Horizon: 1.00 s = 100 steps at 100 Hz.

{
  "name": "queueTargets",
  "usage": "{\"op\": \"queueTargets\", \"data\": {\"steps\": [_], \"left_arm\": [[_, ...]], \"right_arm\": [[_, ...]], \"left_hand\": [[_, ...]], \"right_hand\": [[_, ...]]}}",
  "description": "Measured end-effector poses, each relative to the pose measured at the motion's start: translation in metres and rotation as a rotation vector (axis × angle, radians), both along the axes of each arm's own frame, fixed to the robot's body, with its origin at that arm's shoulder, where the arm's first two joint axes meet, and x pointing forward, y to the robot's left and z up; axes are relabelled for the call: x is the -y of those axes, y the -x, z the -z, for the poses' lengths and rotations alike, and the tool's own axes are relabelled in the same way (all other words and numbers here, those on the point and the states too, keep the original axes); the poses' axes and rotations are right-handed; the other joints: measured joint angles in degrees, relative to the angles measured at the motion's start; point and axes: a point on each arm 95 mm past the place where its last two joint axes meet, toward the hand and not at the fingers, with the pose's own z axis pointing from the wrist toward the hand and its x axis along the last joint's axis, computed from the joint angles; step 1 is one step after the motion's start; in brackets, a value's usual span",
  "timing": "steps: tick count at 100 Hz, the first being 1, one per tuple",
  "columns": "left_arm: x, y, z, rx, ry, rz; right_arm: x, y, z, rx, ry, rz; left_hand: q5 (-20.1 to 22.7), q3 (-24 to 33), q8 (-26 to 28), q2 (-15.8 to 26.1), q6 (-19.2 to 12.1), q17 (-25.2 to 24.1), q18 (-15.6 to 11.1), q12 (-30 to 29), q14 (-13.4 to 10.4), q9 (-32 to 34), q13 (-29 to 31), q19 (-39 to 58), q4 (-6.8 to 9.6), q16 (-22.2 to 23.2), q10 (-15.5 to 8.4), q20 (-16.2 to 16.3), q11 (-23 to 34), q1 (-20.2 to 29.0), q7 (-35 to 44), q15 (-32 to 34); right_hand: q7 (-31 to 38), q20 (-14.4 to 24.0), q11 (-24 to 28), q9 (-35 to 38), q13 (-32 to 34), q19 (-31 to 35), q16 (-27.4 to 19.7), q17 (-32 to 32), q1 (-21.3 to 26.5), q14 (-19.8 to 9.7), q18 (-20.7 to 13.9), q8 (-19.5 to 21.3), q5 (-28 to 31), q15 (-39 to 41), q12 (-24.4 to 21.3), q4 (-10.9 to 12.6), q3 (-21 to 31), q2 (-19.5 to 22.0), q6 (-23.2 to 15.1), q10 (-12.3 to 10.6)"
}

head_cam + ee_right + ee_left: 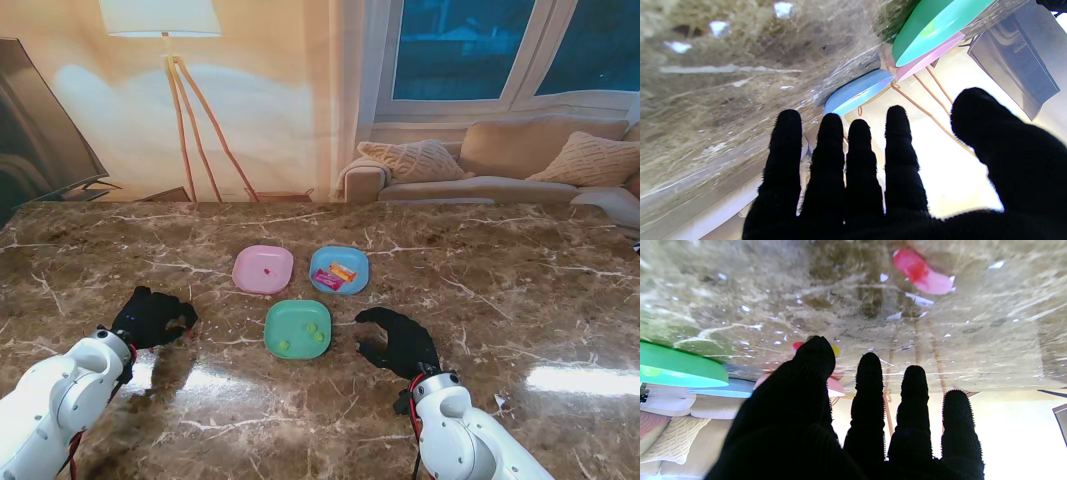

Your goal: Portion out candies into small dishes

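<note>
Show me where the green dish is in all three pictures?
Stand view: the green dish sits mid-table, nearest to me of the three dishes, between both hands.
Left wrist view: its rim shows at the picture's edge, beside the thumb.
Right wrist view: it fills a corner, beyond the fingers.
Shared landmark: the blue dish beside it.

Both arms are glossy white shells. Each hand, left hand (152,316) and right hand (400,342), wears a black knit glove. Red cables run at the wrists.
</note>
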Motion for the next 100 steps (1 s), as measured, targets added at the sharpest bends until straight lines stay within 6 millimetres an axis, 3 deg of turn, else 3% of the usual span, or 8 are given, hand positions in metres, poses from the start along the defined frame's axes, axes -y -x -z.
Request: {"op": "queueTargets", "data": {"steps": [27,64,100], "left_arm": [[0.016,-0.013,-0.014,0.017,-0.004,0.038],[0.064,-0.064,-0.040,0.067,0.026,0.074],[0.091,-0.106,-0.040,0.036,0.038,0.090]], "right_arm": [[0.001,0.000,0.000,0.002,0.000,0.003],[0.004,-0.001,-0.001,0.006,-0.008,0.017],[0.009,-0.001,-0.001,0.006,-0.019,0.031]], "left_hand": [[0.0,0.0,0.0,0.0,0.0,0.0,0.0,-0.5,0.0,0.0,0.0,0.0,0.00,0.0,-0.1,0.0,0.0,0.0,0.0,0.0],[0.1,-0.1,0.0,0.0,0.0,0.0,0.0,-0.8,0.0,0.0,0.0,0.0,0.00,0.0,-0.1,0.0,0.0,0.0,0.0,0.0],[0.2,-0.1,0.0,0.0,-0.1,0.0,0.0,-1.4,0.0,0.0,0.0,0.0,0.01,0.0,-0.2,0.0,-0.1,0.0,0.0,0.0]], "right_hand": [[0.0,0.0,0.0,0.0,0.0,0.0,0.0,0.0,0.0,0.0,0.0,0.0,0.0,0.0,0.0,0.0,0.0,0.0,0.0,0.0],[0.0,0.0,0.0,0.0,0.0,0.0,0.0,0.0,0.0,0.0,0.0,0.0,0.0,0.0,0.0,0.0,0.0,0.0,0.0,0.0],[0.0,0.0,0.0,0.0,0.0,0.0,0.0,0.0,0.0,0.0,0.0,0.0,0.0,0.0,0.0,0.0,0.0,0.0,0.0,0.0]]}}
